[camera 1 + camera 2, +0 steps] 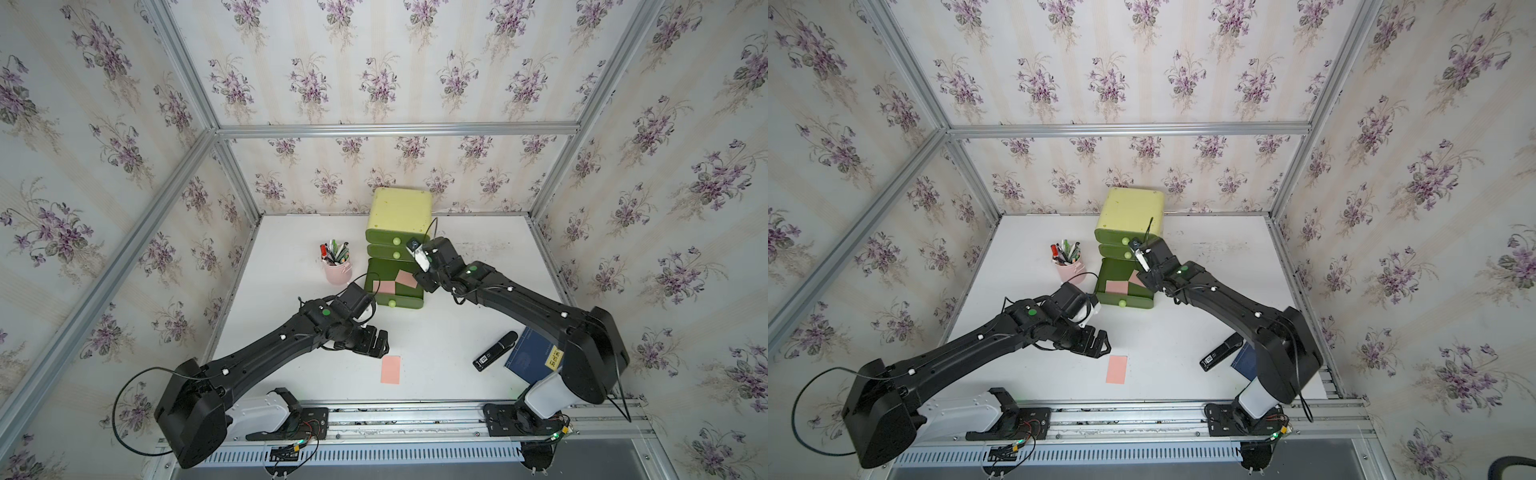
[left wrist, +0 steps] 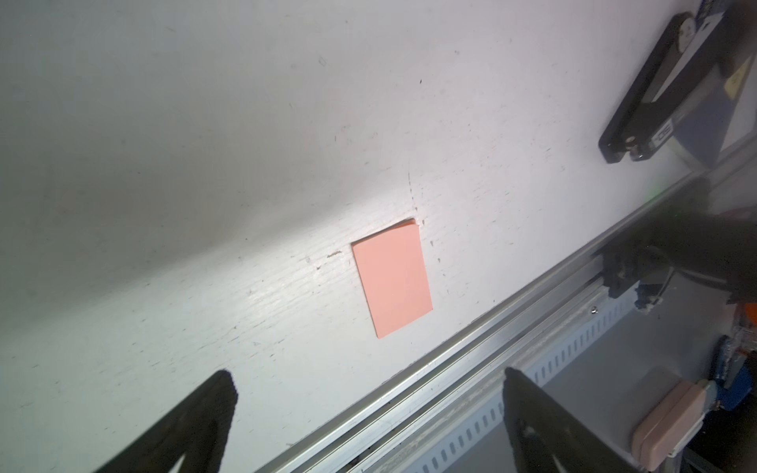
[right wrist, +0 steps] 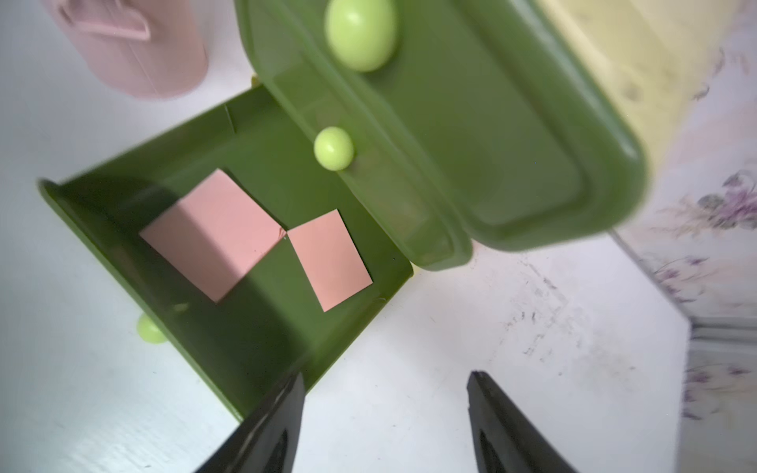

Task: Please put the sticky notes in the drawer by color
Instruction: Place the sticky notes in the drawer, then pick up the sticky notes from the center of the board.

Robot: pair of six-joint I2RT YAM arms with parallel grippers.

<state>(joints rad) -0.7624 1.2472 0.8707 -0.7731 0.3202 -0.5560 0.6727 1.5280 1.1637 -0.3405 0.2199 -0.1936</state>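
The left arm (image 1: pixel 266 353) reaches over the near tabletop (image 1: pixel 436 353), its left jaws spread wide and empty, just beside one pink sticky note (image 1: pixel 390 369) that lies flat. The right jaws stand partly open and empty at the right edge of the chest's (image 1: pixel 401 212) pulled-out bottom drawer (image 3: pixel 262 319), which holds two pink sticky notes (image 3: pixel 213 235).

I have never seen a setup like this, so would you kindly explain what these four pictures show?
These are two black robot arms, the left arm and right arm, at a white table. Two pictures look down from two overhead cameras; two come from cameras on the wrists. A green chest has its bottom drawer pulled out, with two pink sticky notes inside. Also there: a pen cup, blue book, black stapler-like device and a loose pink note. The left gripper is open near that note, the right gripper open by the drawer; both are empty.
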